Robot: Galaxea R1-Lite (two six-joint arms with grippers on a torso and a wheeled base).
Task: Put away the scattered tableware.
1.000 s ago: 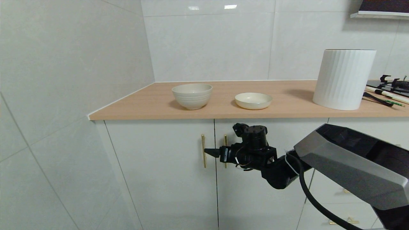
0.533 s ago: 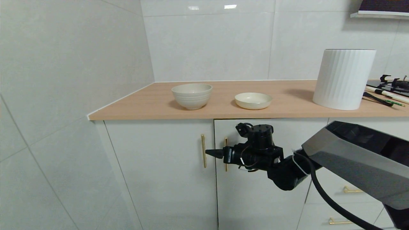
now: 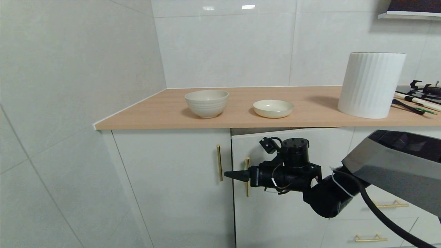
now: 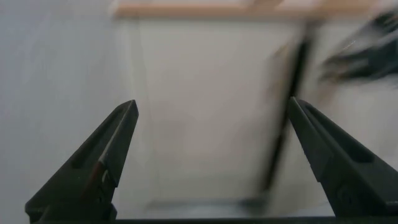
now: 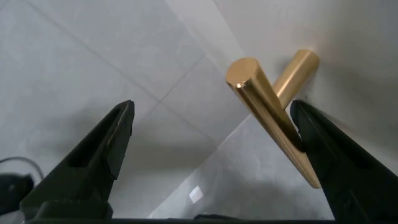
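The right gripper (image 3: 236, 175), its fingers spread wide, is catching the gold handle (image 5: 273, 118) against one finger at lower centre (the left gripper (image 4: 210, 106), equally wide, is facing only blur), the cabinet door (image 3: 275, 213) is standing ajar, and the bowl (image 3: 207, 102) and dish (image 3: 273, 108) are sitting above on the counter (image 3: 310, 103), beside a white canister (image 3: 371, 84).

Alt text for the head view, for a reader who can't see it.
The right gripper is at the gold handle of a white cabinet door that stands slightly ajar. On the countertop above sit a cream bowl, a shallow dish and a ribbed white container.
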